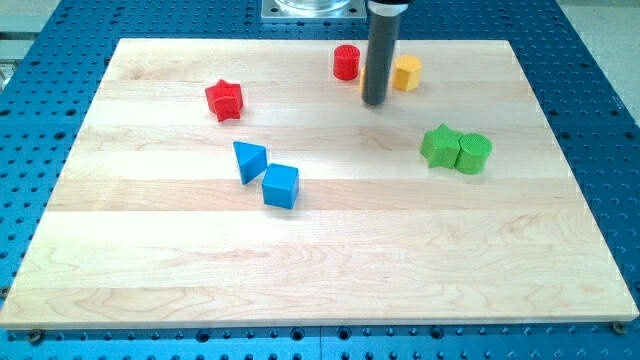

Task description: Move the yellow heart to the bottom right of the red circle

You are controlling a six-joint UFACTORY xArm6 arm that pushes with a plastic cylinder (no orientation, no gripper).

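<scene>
The red circle (346,62), a short red cylinder, stands near the view's top, just right of centre. A yellow block (406,72) lies to its right and slightly lower; the rod hides most of a second yellow block just left of it, so I cannot confirm its heart shape. My tip (374,101) ends on the board just left of and below the right-hand yellow block, and below right of the red circle. The rod rises straight up from it to the view's top edge.
A red star (225,99) lies at the upper left. A blue triangle (249,160) and a blue cube (281,186) sit together left of centre. A green star (439,145) touches a green cylinder (474,152) at the right. The wooden board (320,280) lies on a blue perforated table.
</scene>
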